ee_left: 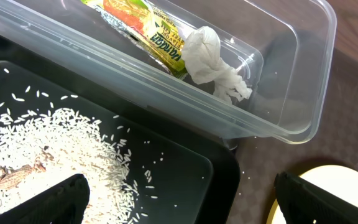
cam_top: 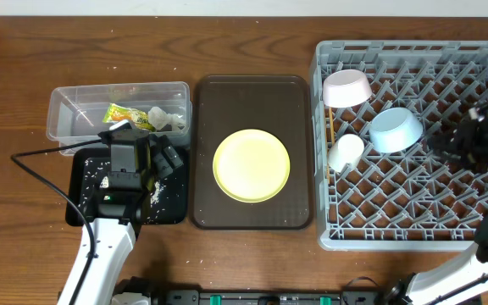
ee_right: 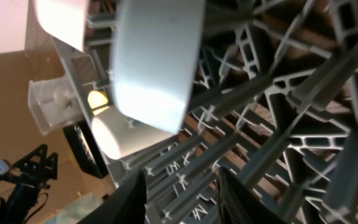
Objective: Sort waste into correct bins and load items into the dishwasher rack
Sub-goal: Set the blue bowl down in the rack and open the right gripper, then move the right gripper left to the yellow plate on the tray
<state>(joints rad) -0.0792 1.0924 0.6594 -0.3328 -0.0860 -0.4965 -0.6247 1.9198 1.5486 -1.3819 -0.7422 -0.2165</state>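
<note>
Overhead: blue bowl (cam_top: pixel 396 129), white bowl (cam_top: pixel 347 88) and cup (cam_top: pixel 345 152) sit in the rack (cam_top: pixel 413 229); the plate (cam_top: pixel 252 165) lies on the brown tray (cam_top: pixel 252 216). The left claw (ee_left: pixel 180 198) gapes over rice (ee_left: pixel 48 143) in the black tray (ee_left: pixel 185 155); the right claw (ee_right: pixel 185 196) is parted, empty.

Brown tray (cam_top: pixel 227 110) flat on dark wood table (cam_top: pixel 227 42); wood showing left of, behind and before tray.
</note>
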